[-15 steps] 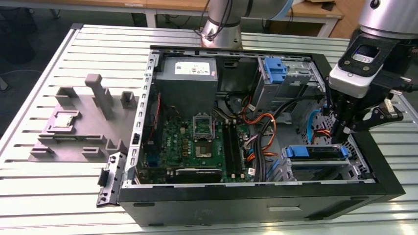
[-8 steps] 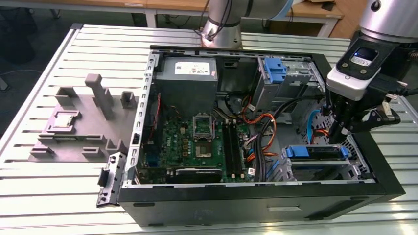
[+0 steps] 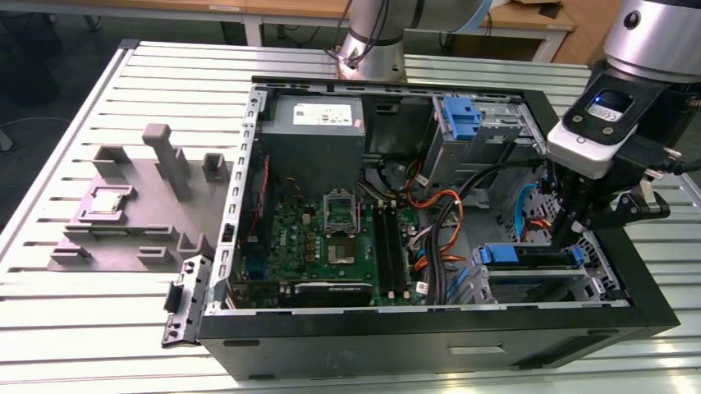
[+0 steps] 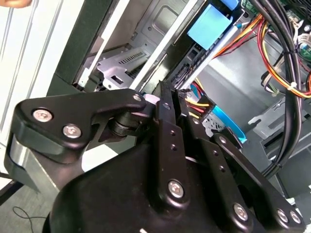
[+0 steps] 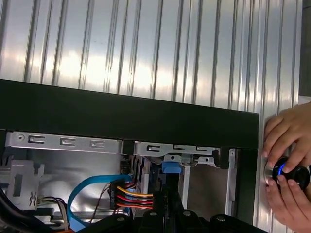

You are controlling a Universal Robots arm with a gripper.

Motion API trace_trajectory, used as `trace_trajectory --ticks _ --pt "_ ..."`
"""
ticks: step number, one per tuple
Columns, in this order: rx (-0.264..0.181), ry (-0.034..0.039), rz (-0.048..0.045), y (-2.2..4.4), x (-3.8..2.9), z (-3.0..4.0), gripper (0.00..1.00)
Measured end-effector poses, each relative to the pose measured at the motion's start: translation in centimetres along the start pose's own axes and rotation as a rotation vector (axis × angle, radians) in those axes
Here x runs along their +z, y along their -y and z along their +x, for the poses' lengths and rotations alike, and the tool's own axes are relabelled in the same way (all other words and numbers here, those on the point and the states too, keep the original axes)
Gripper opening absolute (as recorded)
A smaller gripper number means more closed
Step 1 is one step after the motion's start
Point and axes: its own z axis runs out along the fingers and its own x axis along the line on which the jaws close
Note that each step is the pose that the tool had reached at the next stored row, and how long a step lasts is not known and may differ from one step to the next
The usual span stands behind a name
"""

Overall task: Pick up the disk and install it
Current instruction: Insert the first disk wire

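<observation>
Watch the bundle of cables [image 3: 438, 238] beside the drive bay: the gripper [image 3: 570, 238] works close to it and, I think, could catch a wire. The gripper stands nearly closed. The disk [image 3: 531, 267] sits in the lower bay of the computer case [image 3: 646, 304], just below the gripper.
</observation>
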Motion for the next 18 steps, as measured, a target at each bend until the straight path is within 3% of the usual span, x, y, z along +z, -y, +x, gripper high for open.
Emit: trace_trajectory --ticks 2,6,10,14,18 --pt "0.003 -0.0081 0.0003 0.01 0.13 -0.12 0.17" --pt "0.01 -0.0396 -0.0003 0.03 0.27 -0.26 0.17" --pt "0.017 -0.06 -0.0002 0.05 0.49 -0.5 0.17" --pt "0.021 -0.0716 -0.0002 0.06 0.57 -0.55 0.17" --pt "0.021 -0.0724 -0.0002 0.06 0.59 -0.55 0.17"
